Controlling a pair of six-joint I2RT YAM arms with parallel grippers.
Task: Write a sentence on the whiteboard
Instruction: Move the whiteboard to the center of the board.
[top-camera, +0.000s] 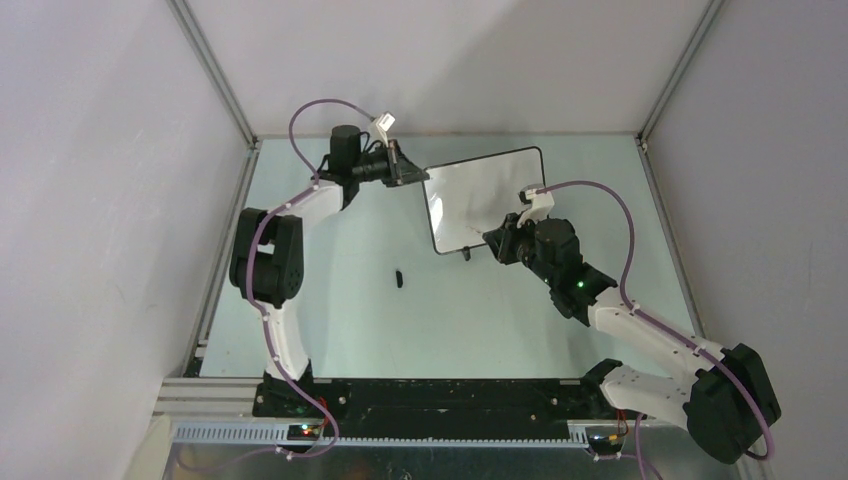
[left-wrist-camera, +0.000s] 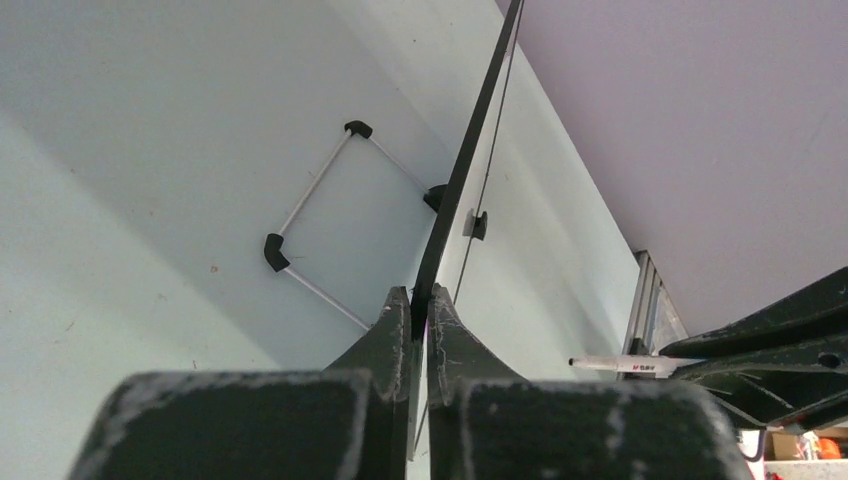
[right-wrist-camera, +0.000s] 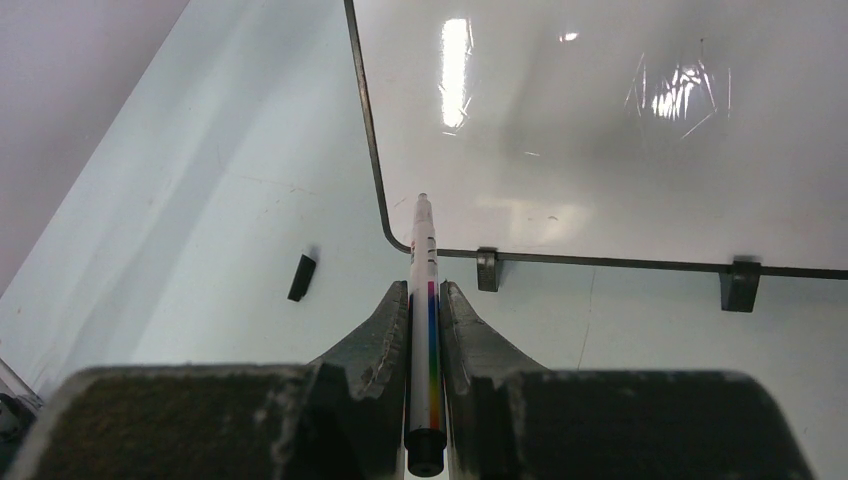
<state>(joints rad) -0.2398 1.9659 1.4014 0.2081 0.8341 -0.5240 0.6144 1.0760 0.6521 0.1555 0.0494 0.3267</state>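
Top external view shows the whiteboard (top-camera: 485, 195) just above the middle of the frame, propped at a tilt on the pale surface (top-camera: 450, 320), its white face turned toward the lower right, where the right arm reaches in. The left gripper (top-camera: 408, 172) meets it at the upper-left corner. In the left wrist view that gripper is clenched on the thin black frame, the board runs edge-on up the centre of the picture, and a wire stand (left-wrist-camera: 318, 184) appears to jut from its back at centre left. That hold looks meant to brace the board so it neither slides nor tips under a pen's pressure. The right gripper (top-camera: 497, 240) sits at the board's lower-left edge, grasping a marker (right-wrist-camera: 422, 240) lengthwise between its fingers (right-wrist-camera: 385, 320), nib pointing forward. In the right wrist view the nib lies just beside the board's rounded lower-left corner; I cannot tell whether it touches the frame. The glossy face fills the upper right, with one of the two feet (right-wrist-camera: 487, 268) close to the nib. No sentence is visible on the face, only glare, so writing seems not yet begun. A small dark cap (top-camera: 398, 277), likely the marker's, lies apart on the surface to the lower left of the board.
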